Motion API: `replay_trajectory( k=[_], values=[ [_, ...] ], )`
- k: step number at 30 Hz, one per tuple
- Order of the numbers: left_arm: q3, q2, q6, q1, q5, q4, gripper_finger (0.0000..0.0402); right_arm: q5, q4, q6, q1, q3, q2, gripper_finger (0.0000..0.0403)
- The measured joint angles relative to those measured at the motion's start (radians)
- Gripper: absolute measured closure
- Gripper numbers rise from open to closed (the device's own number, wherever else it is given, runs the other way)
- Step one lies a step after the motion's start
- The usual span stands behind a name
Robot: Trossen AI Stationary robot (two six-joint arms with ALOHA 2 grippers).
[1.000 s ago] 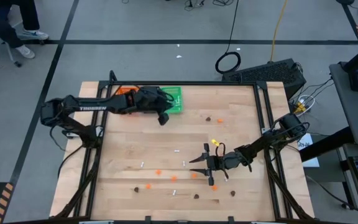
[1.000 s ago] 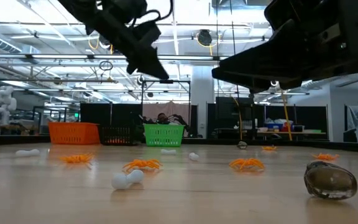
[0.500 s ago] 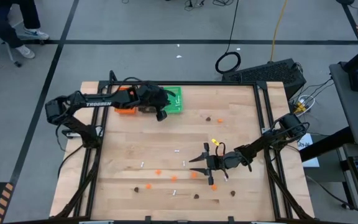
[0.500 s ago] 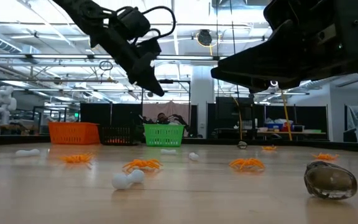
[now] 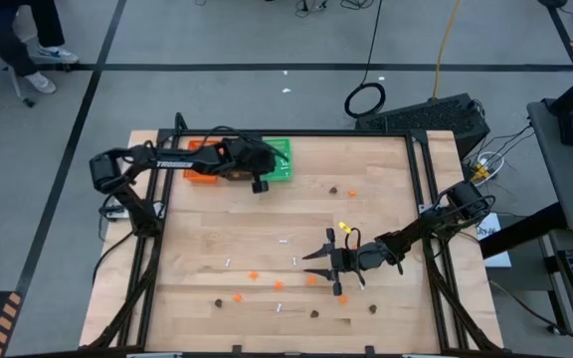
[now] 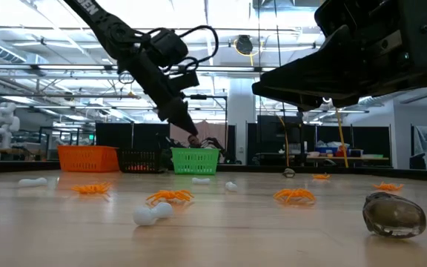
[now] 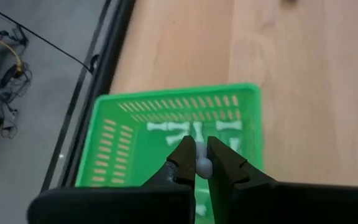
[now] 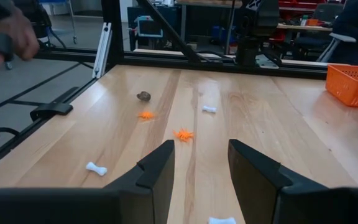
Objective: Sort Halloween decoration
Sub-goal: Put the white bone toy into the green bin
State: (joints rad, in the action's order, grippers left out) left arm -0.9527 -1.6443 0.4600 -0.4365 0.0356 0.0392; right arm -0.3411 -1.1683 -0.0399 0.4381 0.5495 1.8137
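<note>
My left gripper (image 5: 259, 182) hangs just above the near edge of the green tray (image 7: 179, 130), shut on a thin white stick (image 7: 201, 163). Several white sticks lie on that tray's floor. The orange tray (image 6: 87, 158), the black tray (image 6: 143, 160) and the green tray (image 6: 196, 160) stand in a row at the far left. My right gripper (image 8: 201, 165) hovers open and level over the table's middle right (image 5: 324, 267), nothing between its fingers. Orange blobs (image 5: 254, 275), dark brown blobs (image 5: 235, 296) and white sticks (image 5: 283, 240) lie loose on the wood. My left gripper pinches the white stick between its two fingertips; only one knobbed end (image 7: 202, 167) shows in the gap. The fingers slant down from the table's left side. The stick is lifted clear, over the green tray.
More trinkets lie ahead of the right gripper: an orange blob (image 8: 183, 134), a white stick (image 8: 96, 168), a brown blob (image 8: 143, 96). A shiny brown blob (image 6: 394, 215) lies close to the low camera. Black rails (image 5: 421, 199) frame the table.
My left gripper has come down toward the green tray and drawn slightly toward the table's far edge, rolling its wrist as it went. It has stayed shut. My right gripper has kept still.
</note>
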Motion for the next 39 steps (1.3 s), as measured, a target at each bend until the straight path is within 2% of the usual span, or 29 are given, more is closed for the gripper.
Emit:
replay_trajectory(
  k=[10, 20, 24, 28, 34, 39],
  values=[
    [-0.048, -0.073, -0.040, -0.003, 0.011, 0.005, 0.0385, -0.003, 0.006, -0.007, -0.002, 0.000, 0.000, 0.0266],
    [-0.083, -0.079, -0.064, -0.009, 0.026, 0.056, 0.0306, -0.002, 0.022, -0.027, -0.006, 0.000, 0.000, 0.0266],
    [-0.083, -0.082, -0.088, -0.008, 0.028, 0.051, 0.0300, -0.003, 0.033, -0.027, -0.006, 0.000, 0.000, 0.0266],
    [-0.083, -0.086, -0.101, 0.008, 0.085, 0.054, 0.0299, -0.002, 0.041, -0.035, -0.006, 0.000, 0.000, 0.0266],
    [-0.083, 0.002, -0.186, 0.084, 0.110, 0.125, 0.0299, -0.002, 0.051, -0.064, -0.006, 0.000, -0.006, 0.0266],
    [-0.083, 0.141, -0.245, 0.236, 0.076, 0.257, 0.0299, -0.002, 0.141, -0.053, -0.006, 0.000, -0.063, 0.0266]
  ],
)
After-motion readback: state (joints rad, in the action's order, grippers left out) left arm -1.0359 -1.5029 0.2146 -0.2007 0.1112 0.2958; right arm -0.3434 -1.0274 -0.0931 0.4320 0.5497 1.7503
